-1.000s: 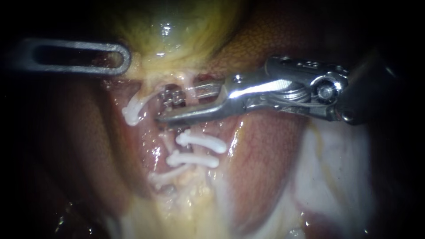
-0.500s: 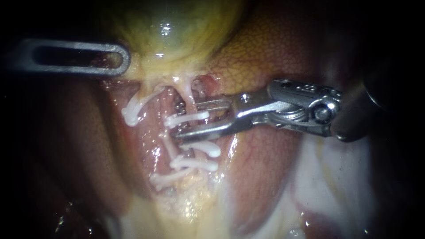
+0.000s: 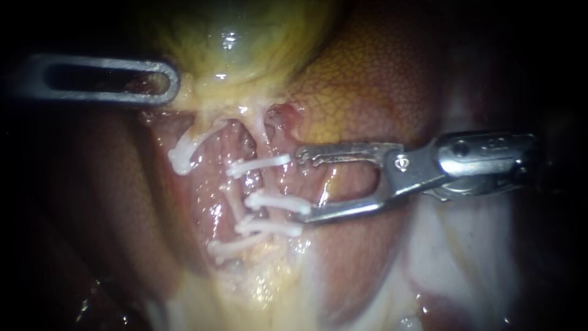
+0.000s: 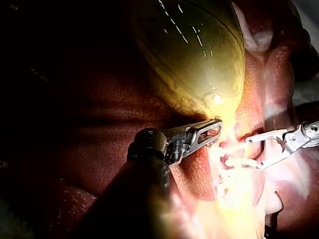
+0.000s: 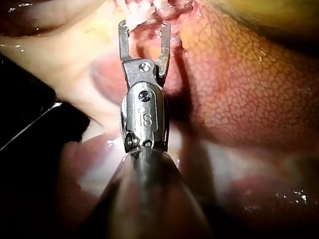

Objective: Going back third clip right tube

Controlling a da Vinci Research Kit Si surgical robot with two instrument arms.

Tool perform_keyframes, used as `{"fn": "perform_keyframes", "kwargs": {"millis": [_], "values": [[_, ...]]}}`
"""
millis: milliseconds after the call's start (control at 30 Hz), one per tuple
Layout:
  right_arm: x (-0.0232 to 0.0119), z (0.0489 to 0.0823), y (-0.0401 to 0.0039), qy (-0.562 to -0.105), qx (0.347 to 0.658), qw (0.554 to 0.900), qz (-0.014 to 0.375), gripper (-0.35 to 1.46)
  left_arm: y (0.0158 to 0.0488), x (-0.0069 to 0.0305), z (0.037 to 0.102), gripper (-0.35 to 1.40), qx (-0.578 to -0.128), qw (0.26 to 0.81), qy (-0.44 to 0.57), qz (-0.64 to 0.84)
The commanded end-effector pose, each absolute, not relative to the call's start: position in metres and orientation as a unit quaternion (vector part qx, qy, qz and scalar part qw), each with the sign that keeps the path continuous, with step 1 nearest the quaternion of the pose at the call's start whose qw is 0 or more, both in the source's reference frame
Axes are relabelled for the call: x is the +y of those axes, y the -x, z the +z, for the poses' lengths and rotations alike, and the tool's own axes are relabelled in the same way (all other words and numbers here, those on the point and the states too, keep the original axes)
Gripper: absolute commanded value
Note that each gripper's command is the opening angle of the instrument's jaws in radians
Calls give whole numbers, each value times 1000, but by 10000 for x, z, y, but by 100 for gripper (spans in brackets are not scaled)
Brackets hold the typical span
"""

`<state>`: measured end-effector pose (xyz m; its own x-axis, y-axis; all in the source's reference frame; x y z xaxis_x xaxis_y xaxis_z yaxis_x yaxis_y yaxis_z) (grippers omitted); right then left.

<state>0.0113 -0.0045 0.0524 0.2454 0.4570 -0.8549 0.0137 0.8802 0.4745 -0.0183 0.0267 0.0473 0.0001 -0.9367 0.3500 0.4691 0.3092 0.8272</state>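
Gallbladder point(image 3: 239, 37), yellow-green and wet, sits at twelve o'clock in the endoscope view, with mottled liver point(image 3: 373, 79) at two o'clock. From its neck the right tube point(image 3: 262, 130) runs down toward six o'clock. A white clip point(image 3: 257, 165) lies closed across this tube near the centre, the highest in a stack. Two more clips point(image 3: 278, 202) cross the tube below it. A separate clip point(image 3: 182, 154) sits on a pale strand at nine o'clock.

The right instrument point(image 3: 303, 185) enters from three o'clock. Its jaws are spread wide and hold nothing, and their tips sit just beside the three o'clock ends of the clips. The left instrument point(image 3: 171, 83) enters from ten o'clock. Its slotted jaws appear closed on the gallbladder's neck, though the tip is hard to make out.
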Motion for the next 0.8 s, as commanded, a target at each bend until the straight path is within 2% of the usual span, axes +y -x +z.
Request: {"fn": "perform_keyframes", "kwargs": {"millis": [33,333,800], "values": [[-46,522,-110,-194,597,765,142,49,184,267,473,-35,-466,661,-251,-532],[-48,511,-78,-179,599,771,125,49,184,267,473,-35,-466,661,-251,-532],[-44,508,-74,-178,599,771,124,50,200,263,489,-35,-468,662,-245,-533]]}}
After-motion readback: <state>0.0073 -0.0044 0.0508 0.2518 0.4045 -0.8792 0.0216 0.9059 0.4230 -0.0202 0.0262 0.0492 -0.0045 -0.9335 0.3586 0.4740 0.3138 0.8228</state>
